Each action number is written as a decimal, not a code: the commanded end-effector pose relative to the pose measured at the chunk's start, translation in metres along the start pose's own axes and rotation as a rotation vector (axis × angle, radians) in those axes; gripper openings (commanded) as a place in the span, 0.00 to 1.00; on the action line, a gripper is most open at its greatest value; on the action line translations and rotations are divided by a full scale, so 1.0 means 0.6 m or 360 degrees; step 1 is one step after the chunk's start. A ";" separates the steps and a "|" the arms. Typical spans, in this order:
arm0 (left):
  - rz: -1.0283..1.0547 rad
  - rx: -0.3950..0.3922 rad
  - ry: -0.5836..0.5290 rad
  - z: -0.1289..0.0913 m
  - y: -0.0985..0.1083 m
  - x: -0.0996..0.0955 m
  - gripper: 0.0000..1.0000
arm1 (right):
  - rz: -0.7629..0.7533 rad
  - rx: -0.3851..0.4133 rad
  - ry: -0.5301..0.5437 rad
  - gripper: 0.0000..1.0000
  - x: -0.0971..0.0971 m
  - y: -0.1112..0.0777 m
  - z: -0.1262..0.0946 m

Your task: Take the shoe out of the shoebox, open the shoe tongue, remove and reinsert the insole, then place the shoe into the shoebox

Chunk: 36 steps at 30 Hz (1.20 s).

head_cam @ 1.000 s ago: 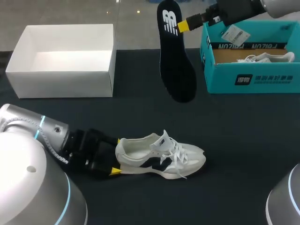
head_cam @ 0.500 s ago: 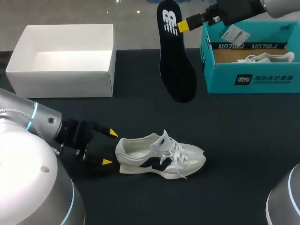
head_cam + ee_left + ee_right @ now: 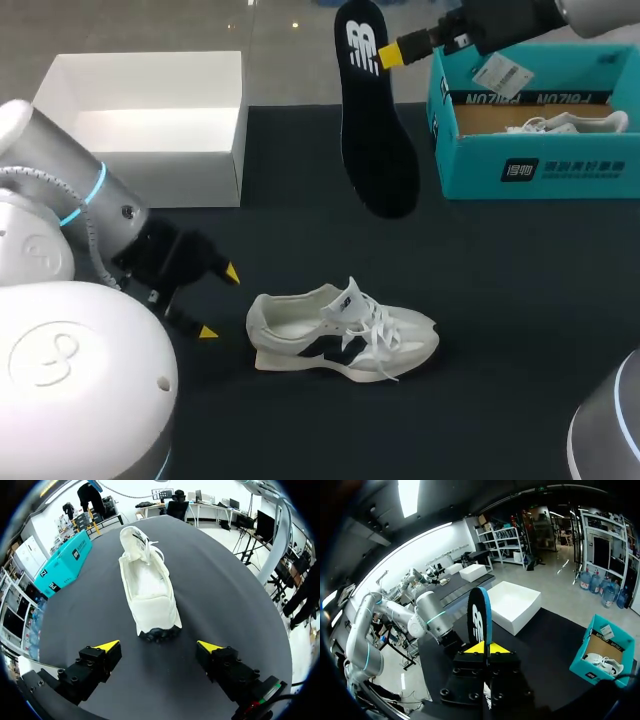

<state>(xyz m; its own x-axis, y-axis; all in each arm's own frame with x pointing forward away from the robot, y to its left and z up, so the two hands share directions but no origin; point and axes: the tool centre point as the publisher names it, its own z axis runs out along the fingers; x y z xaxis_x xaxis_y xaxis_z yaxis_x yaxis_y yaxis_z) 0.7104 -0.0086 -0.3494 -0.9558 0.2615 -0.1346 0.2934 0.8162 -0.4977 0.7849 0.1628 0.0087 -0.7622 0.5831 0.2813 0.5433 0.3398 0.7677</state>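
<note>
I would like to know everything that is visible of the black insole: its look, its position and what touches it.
The insole is long, flat and black, with a white logo near its heel end. The right wrist view shows a blue layer on its other side. It looks like thin foam. It is out of the shoe and hangs in the air above the table, apparently heel end up and toe end down. Only the right gripper touches it, shut on the heel end.

Left hand (image 3: pixel 220 302) gapes low; right hand (image 3: pixel 390 52), raised, pinches insole (image 3: pixel 378 150).
</note>
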 end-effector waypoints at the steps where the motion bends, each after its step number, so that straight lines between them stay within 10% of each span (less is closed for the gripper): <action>1: -0.0005 -0.0247 -0.0018 -0.021 -0.008 0.006 1.00 | 0.0002 0.0000 0.0000 0.00 0.000 0.001 0.003; 36: -0.0068 -0.0443 -0.0054 -0.043 -0.016 -0.012 1.00 | 0.0002 0.0000 0.0000 0.00 0.000 0.001 0.003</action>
<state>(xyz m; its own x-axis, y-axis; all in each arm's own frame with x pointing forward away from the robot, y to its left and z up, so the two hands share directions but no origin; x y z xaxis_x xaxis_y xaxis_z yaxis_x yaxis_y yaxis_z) 0.7162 -0.0053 -0.3214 -0.9666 0.2101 -0.1470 0.2420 0.9370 -0.2520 0.7848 0.1628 0.0087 -0.7621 0.5832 0.2812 0.5433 0.3398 0.7677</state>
